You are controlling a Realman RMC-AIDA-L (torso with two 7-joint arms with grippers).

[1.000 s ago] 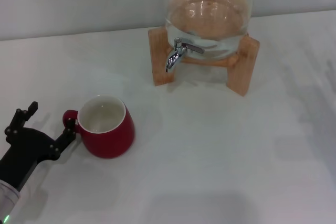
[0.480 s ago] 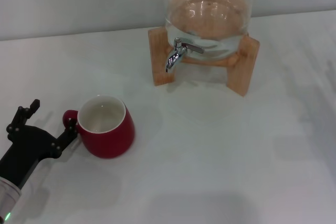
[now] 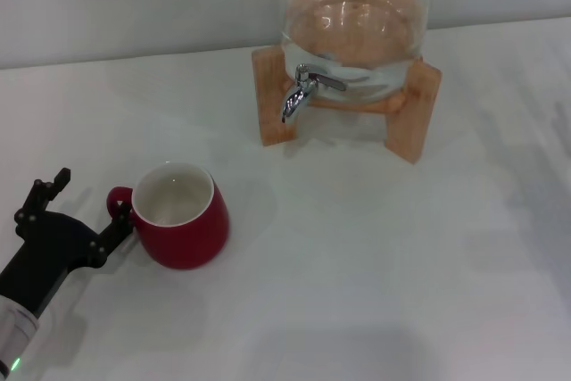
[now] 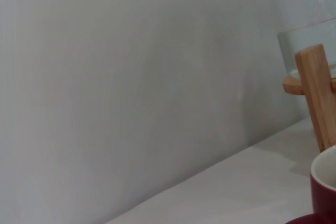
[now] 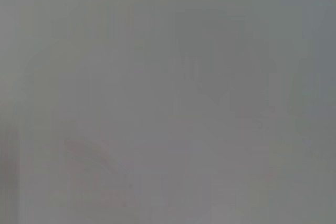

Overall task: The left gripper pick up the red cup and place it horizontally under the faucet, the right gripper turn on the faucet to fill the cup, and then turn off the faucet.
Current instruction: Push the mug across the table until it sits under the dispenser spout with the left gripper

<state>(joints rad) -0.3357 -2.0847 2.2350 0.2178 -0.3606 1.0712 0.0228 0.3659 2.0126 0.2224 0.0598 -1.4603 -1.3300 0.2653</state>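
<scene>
Left claw (image 3: 80, 204) beside red cup (image 3: 181, 215)

Red cup upright on the table, faucet well apart from it.
The red cup (image 3: 181, 217), squat with a white, seemingly empty inside, points its loop handle to the left; the chrome faucet (image 3: 303, 90) has its spout curving down, no water visible.

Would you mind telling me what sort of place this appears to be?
Probably a staged test bench rather than a kitchen: a plain white table against a blank wall, holding only a glass dispenser on a wooden stand and a red cup.
</scene>
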